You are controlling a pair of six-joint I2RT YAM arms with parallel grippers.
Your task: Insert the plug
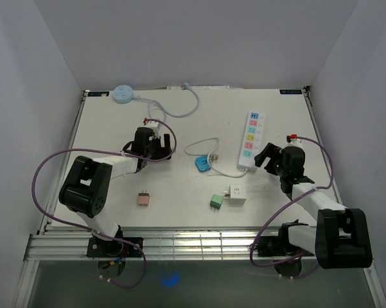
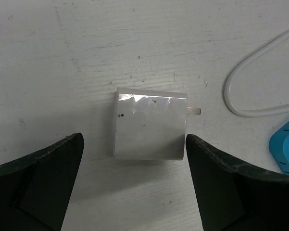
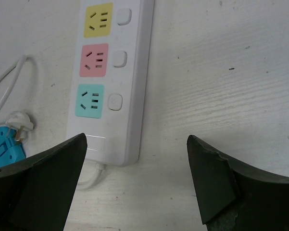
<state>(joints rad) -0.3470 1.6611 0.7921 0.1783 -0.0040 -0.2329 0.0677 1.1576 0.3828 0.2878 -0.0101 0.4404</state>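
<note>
Desk (image 1: 115, 212) rundown, near edge first. Closest to the arm bases: small pink adapter (image 1: 144, 198) on the left, then a green adapter (image 1: 216, 201) just beside a white cube adapter (image 1: 237, 194), right of centre. All three lying loose, well apart from both arms.

Next row back, left of centre: left end effector (image 1: 159, 153) down low over the desk, jaws spread wide, gripping nothing. Through its wrist cam: white plug block (image 2: 150, 124) lying flat between the two black fingers (image 2: 43, 187), with a clear gap to the left one. Sitting right at the edge of the right one, can't tell if touching. One metal prong (image 2: 193, 111) poking out on the side facing the blue adapter (image 1: 201, 164).

Blue adapter mid-desk, with a white cord (image 1: 191, 149) looping beside it and running over to the power strip (image 1: 251, 141).

Right side: right end effector (image 1: 264, 160), also wide open and empty, parked at the near end of the power strip. Wrist cam there: near end of the strip between the fingers, closer to the left one. Teal, pink and yellow sockets stepping away, each with a white button next to it.

Far left corner: round light-blue puck (image 1: 123, 94), pale cable (image 1: 180, 110) curling off to the right.
</note>
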